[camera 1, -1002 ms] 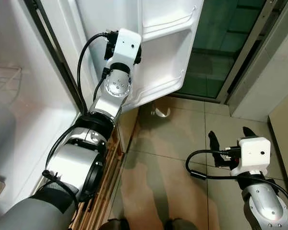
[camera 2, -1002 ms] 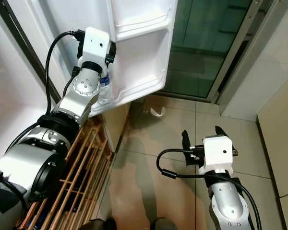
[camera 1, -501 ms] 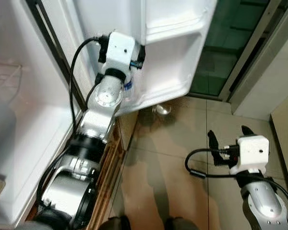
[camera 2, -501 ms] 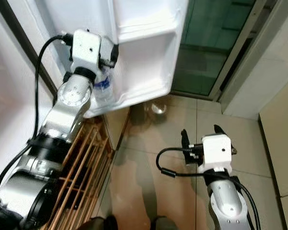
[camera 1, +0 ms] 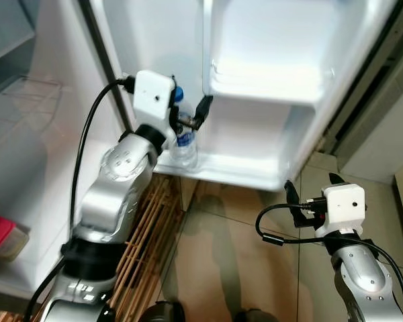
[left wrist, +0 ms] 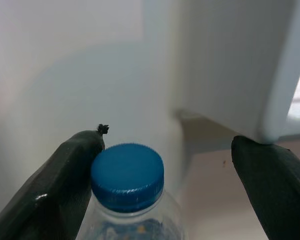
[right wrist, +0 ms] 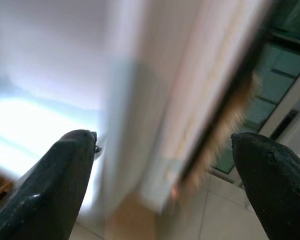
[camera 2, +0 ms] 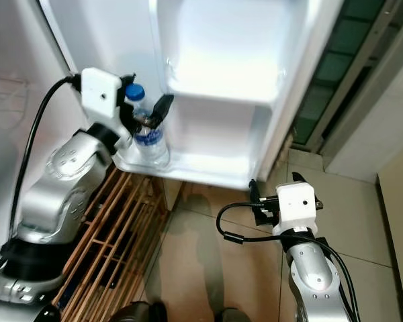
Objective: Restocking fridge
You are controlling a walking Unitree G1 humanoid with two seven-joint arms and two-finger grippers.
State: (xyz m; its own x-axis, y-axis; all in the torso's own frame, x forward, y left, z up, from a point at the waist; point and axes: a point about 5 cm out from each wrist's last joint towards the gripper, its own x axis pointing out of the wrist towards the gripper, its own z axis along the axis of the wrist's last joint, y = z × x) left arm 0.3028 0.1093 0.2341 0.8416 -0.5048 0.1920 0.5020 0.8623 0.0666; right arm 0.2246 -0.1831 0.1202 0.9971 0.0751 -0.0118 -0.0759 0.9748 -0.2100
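Bottle (camera 2: pixel 148 137) stood on door shelf (camera 2: pixel 188 164), left gripper (left wrist: pixel 165 180) spread around cap, one finger touching; bottle could be tipped on withdrawal. Right gripper (camera 1: pixel 310 194) spread, idle.

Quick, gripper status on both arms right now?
Left gripper: open, fingers either side of the water bottle standing in the fridge door shelf, not clamped.
Right gripper: open, holding nothing, low by the door.

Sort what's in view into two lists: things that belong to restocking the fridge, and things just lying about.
Part of the job:
- water bottle with blue cap, standing on the fridge door's bottom shelf
- left gripper, open around the bottle neck

Just there:
- wooden rack on the floor
- right gripper, idle and open
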